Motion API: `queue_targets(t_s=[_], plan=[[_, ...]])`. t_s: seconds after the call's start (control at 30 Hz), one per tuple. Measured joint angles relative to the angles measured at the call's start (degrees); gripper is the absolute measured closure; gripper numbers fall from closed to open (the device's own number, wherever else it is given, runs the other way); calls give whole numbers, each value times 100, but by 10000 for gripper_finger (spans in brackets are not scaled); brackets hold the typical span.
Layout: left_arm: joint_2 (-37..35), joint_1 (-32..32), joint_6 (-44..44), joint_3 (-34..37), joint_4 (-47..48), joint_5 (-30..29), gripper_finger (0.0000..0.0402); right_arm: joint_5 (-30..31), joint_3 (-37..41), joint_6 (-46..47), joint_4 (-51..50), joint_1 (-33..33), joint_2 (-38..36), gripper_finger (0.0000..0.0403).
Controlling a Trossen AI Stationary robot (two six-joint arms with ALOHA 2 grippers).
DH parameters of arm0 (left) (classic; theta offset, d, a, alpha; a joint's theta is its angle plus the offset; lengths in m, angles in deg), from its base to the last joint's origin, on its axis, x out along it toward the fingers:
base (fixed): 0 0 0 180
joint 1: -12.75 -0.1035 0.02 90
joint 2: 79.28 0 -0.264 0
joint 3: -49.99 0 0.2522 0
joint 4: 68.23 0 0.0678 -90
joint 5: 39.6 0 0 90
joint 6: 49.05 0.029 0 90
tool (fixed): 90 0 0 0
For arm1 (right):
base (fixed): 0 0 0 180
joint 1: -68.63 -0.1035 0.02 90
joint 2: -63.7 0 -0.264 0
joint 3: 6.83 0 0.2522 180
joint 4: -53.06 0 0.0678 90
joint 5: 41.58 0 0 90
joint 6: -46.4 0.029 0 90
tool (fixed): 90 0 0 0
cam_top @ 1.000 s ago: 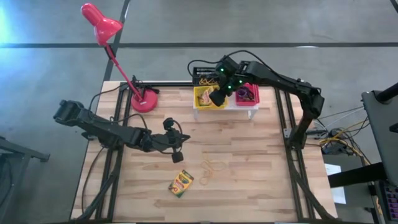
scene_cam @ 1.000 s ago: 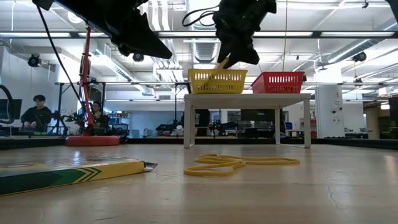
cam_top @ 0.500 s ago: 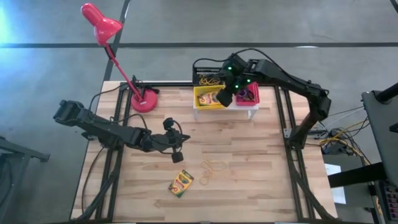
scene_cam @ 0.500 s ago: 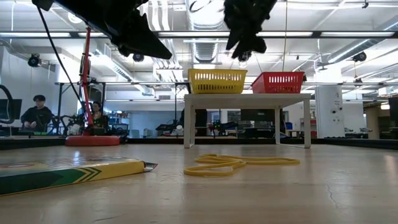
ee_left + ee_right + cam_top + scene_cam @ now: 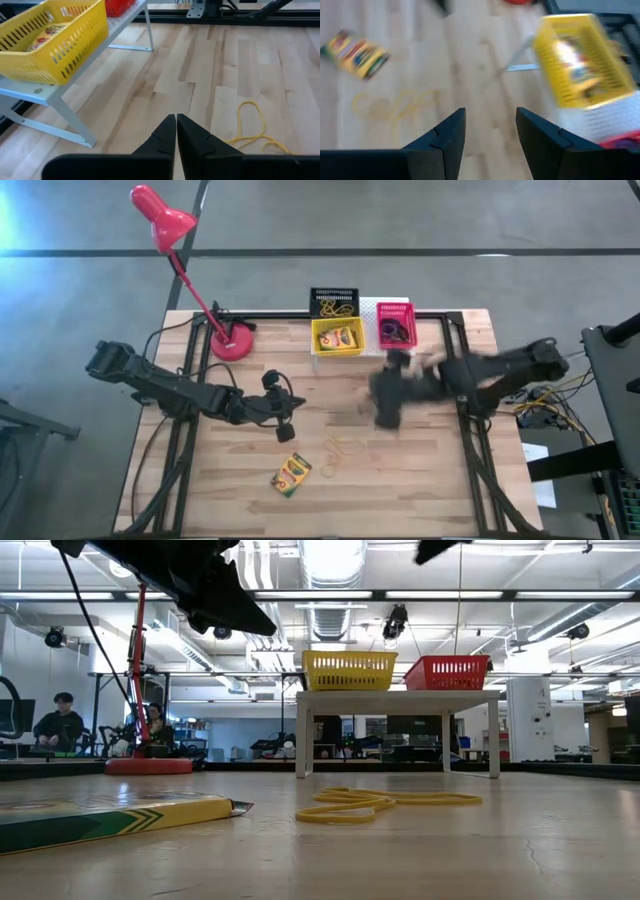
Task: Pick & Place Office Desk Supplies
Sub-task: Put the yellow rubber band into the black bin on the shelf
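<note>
We note the right gripper (image 5: 489, 131) with its fingers spread and nothing between them; in the high view it is a motion-smeared shape right of centre, over bare table (image 5: 420, 480). The left gripper (image 5: 176, 131) has its fingers pressed together, empty, hovering left of centre in the high view. Remaining loose supplies sit low in the high view: one crayon box (image 5: 291, 474) lying flat, and a tangle of rubber bands (image 5: 338, 453) just to its right. A second crayon box (image 5: 341, 337) already lies in the yellow basket (image 5: 322, 345) on the white riser (image 5: 369, 307) at upper centre, with the pink-red basket (image 5: 396, 312) beside it and the black basket (image 5: 333, 293) behind. Risks as we judge them: the right arm is moving fast, so an overshoot could strike the table or scatter the bands; the bands are thin and flat, so a pinch may catch only one or slip off entirely; a grab at the flat crayon box could push it instead of lifting it. The left arm sits near those items, so a crossing path is a collision risk.
</note>
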Motion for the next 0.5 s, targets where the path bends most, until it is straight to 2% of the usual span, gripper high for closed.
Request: queue_targets(t_s=[0.1, 0.23, 0.37, 0.5], plan=[[0, 0, -60, 0, 2, 103, 383, 390, 954, 291, 814, -829, -146, 233], [0, 0, -114, 0, 9, 118, 383, 413, 2289, 723, 2597, -1454, -193, 236], [0, 0, -118, 2, -5, 120, 383, 298, 3533, 799, 4660, -1603, 18, 234], [0, 0, -122, 4, -26, 118, 383, -202, 4467, 557, 6275, -1477, 370, 234]])
